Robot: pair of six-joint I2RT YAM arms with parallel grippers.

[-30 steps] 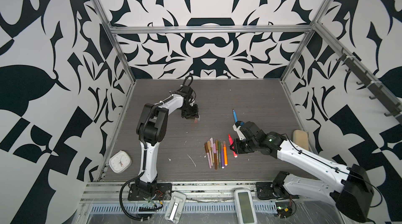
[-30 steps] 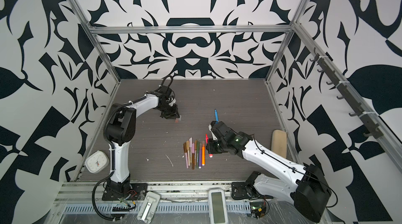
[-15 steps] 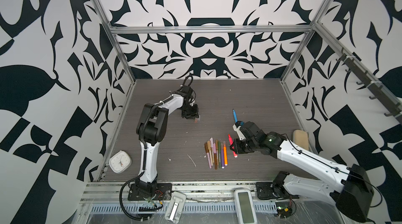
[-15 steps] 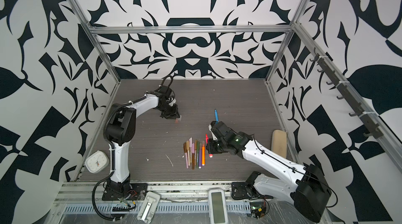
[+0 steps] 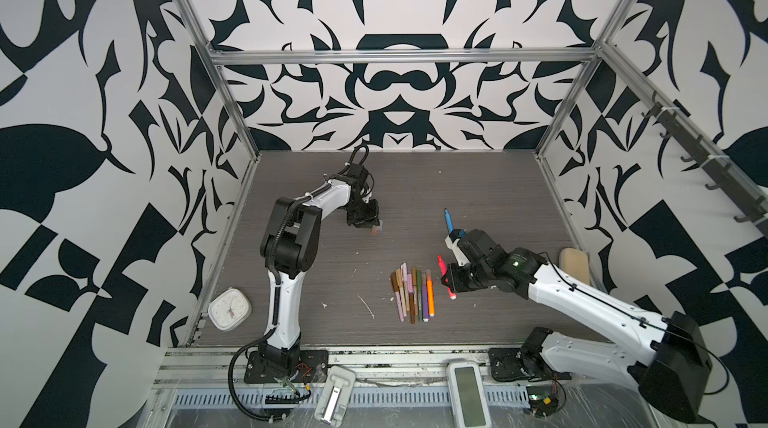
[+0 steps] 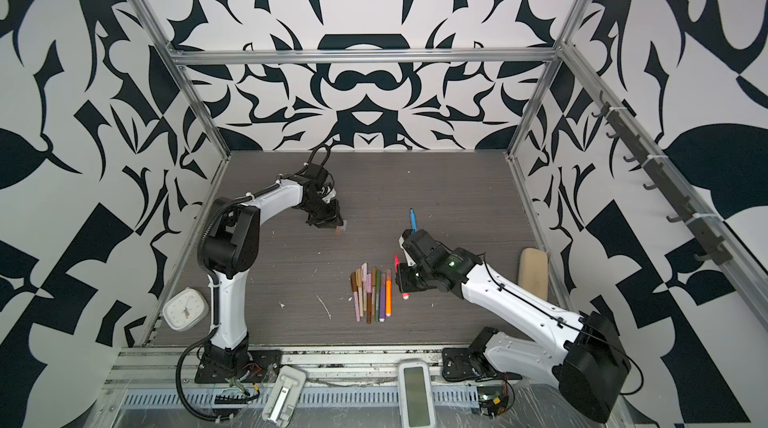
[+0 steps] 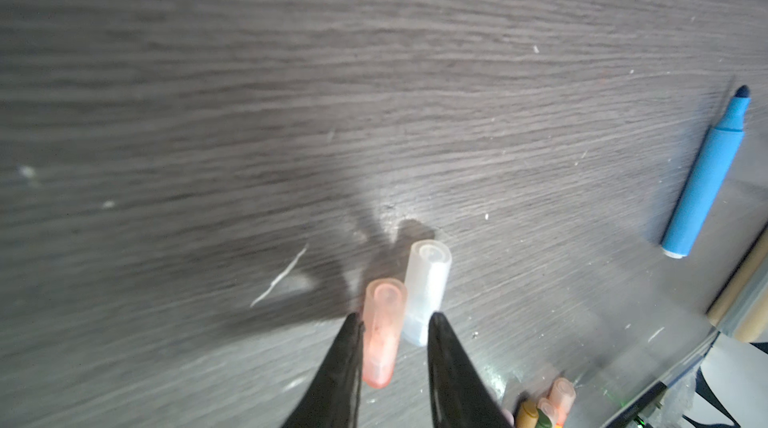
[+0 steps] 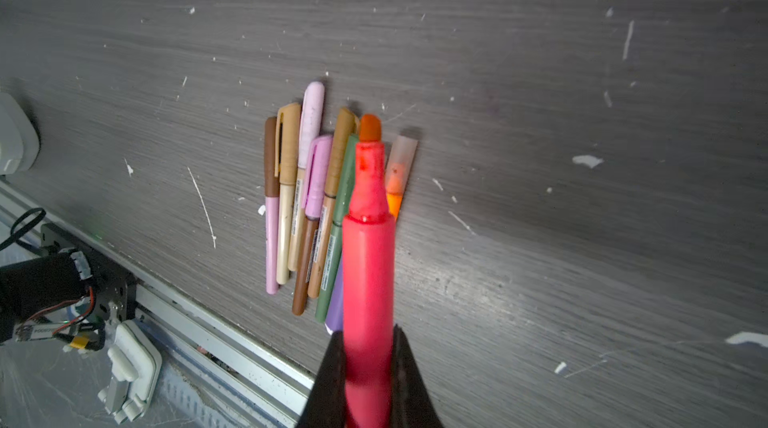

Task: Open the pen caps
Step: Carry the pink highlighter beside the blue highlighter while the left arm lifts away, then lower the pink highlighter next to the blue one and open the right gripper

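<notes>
We clamp the uncapped red marker (image 8: 368, 264) in the right gripper (image 8: 368, 338). The left gripper (image 7: 395, 316), jaws narrowly parted, brackets a pinkish cap (image 7: 382, 322), which may cling to one finger (image 7: 340, 363) and roll.

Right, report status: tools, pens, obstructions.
Left tool slightly open, pinkish cap between its jaws, clear cap beside. Right tool shut on uncapped red pen. Blue pen uncapped, pen bundle on table. Nothing blocking.
</notes>
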